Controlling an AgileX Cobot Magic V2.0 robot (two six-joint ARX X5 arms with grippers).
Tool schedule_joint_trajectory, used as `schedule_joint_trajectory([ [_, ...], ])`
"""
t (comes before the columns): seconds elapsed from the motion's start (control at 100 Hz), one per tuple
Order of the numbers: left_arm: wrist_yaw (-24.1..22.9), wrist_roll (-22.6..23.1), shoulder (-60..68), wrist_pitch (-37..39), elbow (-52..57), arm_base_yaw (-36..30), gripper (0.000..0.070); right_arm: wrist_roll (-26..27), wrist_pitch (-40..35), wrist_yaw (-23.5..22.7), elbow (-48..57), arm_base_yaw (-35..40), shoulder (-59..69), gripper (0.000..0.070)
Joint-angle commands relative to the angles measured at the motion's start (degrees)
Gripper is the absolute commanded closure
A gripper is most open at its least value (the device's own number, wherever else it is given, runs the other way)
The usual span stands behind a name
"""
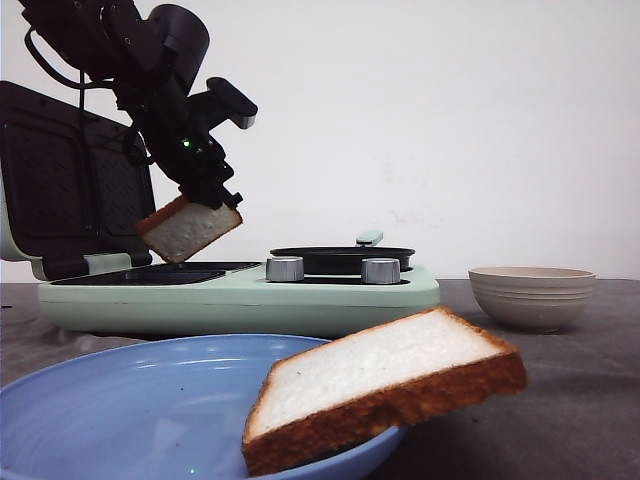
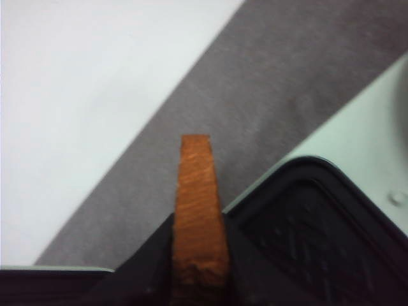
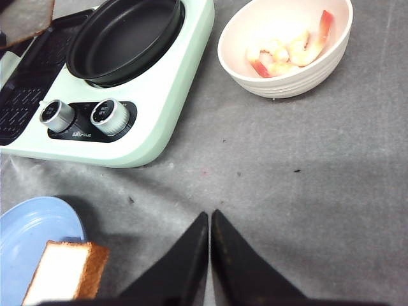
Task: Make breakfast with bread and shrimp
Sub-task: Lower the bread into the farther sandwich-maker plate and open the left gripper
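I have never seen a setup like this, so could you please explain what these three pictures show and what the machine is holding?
This is a two-armed robot at a table. The front view looks forward over the table. There the left gripper holds one slice of bread in the air above the open mint-green breakfast maker. A second slice of bread leans on the rim of a blue plate.

The other two pictures come from cameras on the wrists. The left wrist view shows the held slice edge-on between the fingers. The right wrist view looks down past the right gripper, shut and empty, at the grey table, the maker's round pan and a beige bowl with shrimp.
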Motion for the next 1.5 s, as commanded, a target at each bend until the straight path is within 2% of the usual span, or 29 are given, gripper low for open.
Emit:
schedule_joint_trajectory([
  [0.0,0.15,-0.98,1.38,-0.74,1.49,-0.13,0.0696,-0.63,0.37,0.22,0.79,0.02,0.17,0.07],
  [0.43,2.4,-3.34,1.38,-5.73,1.49,-0.13,0.0692,-0.63,0.35,0.2,0.79,0.02,0.17,0.07],
  [0.52,2.4,-3.58,1.38,-6.05,1.49,-0.13,0.0643,-0.61,0.35,0.2,0.79,0.02,0.17,0.07],
  [0.72,2.4,-4.0,1.36,-6.14,1.49,-0.13,0.0421,-0.61,0.35,0.2,0.79,0.02,0.17,0.07],
  [0.87,2.43,-5.51,1.27,-6.08,1.51,-0.26,0.0398,-0.61,0.35,0.22,0.79,0.02,0.17,0.07],
  [0.98,2.43,-6.73,1.22,-6.08,1.55,-0.26,0.0254,-0.61,0.35,0.22,0.79,0.02,0.17,0.07],
  [1.01,2.4,-6.91,1.2,-6.08,1.55,-0.31,0.0236,-0.61,0.35,0.22,0.79,0.02,0.2,0.07],
  [1.17,3.19,-7.15,0.35,-6.54,1.55,-0.42,0.0224,-0.61,0.35,0.22,0.79,0.02,0.22,0.07],
  [1.49,11.63,-14.14,-3.74,-6.58,1.57,-0.42,0.0211,-0.61,0.35,0.22,0.79,0.02,0.22,0.07],
])
